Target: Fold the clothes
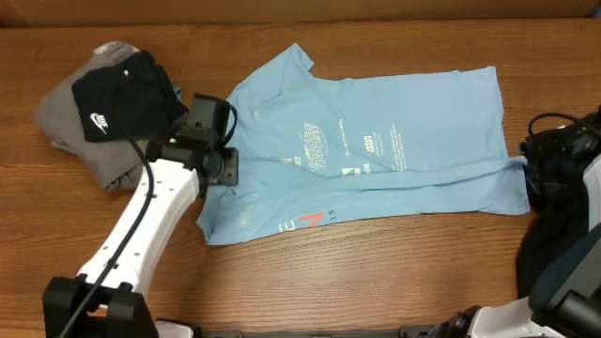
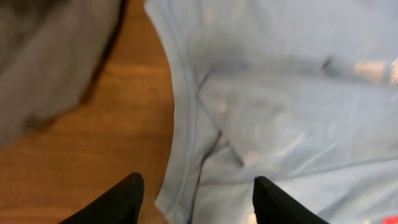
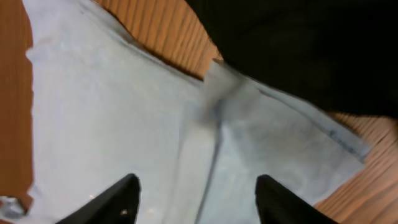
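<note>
**Light blue T-shirt** (image 1: 376, 141): lying spread flat on the wooden surface (image 1: 376, 282), white lettering facing up.

**Left hand** (image 2: 196, 186): hanging over the T-shirt's left edge, fingers standing apart and gripping nothing.

**Right hand** (image 3: 196, 186): hovering over the T-shirt's right-end corner, fingers likewise standing apart and holding nothing.

**Grey garment** (image 1: 61, 117): lying left of the T-shirt with bare wood showing between them, and carrying a black Nike piece (image 1: 122, 99) on top.

**Black garment** (image 3: 298, 43): lying at the T-shirt's right edge.
</note>
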